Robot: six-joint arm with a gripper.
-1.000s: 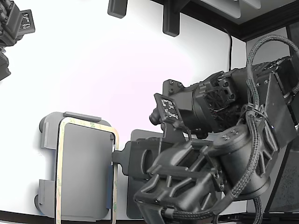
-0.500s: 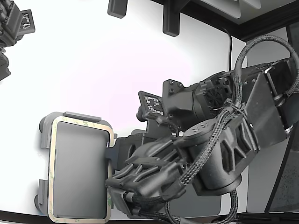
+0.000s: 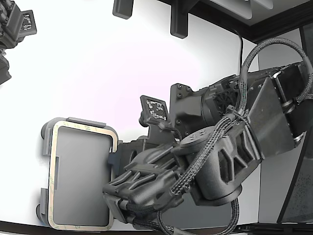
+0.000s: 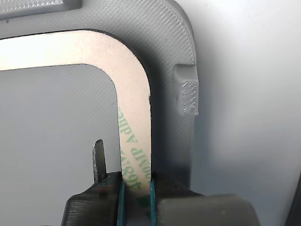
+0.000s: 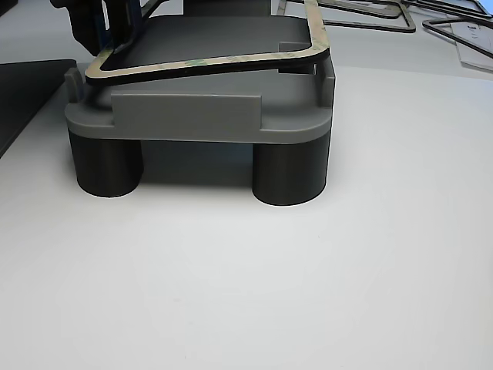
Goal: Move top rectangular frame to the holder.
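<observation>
The top rectangular frame (image 3: 83,127), a thin cream rim with green print, lies over the light grey holder (image 3: 45,143) at the exterior view's lower left. In the wrist view my gripper (image 4: 136,190) is shut on one long side of the frame (image 4: 135,99), just inside the holder's wall and a raised tab (image 4: 187,90). The other view shows the frame (image 5: 208,62) tilted above the holder (image 5: 185,116), which stands on dark round legs, with the gripper (image 5: 115,27) at the frame's far left edge. The gripper's fingertips show at the frame's right side in the exterior view.
A second arm (image 3: 14,27) hangs at the exterior view's top left. Black fixtures (image 3: 178,22) stand at the far table edge. A dark mat (image 5: 27,92) lies beside the holder, and more frames (image 5: 370,11) lie behind it.
My arm has carried the frame toward the exterior view's left, from overhanging the holder's near and right edges to lined up over it. The wrist has swung lower.
</observation>
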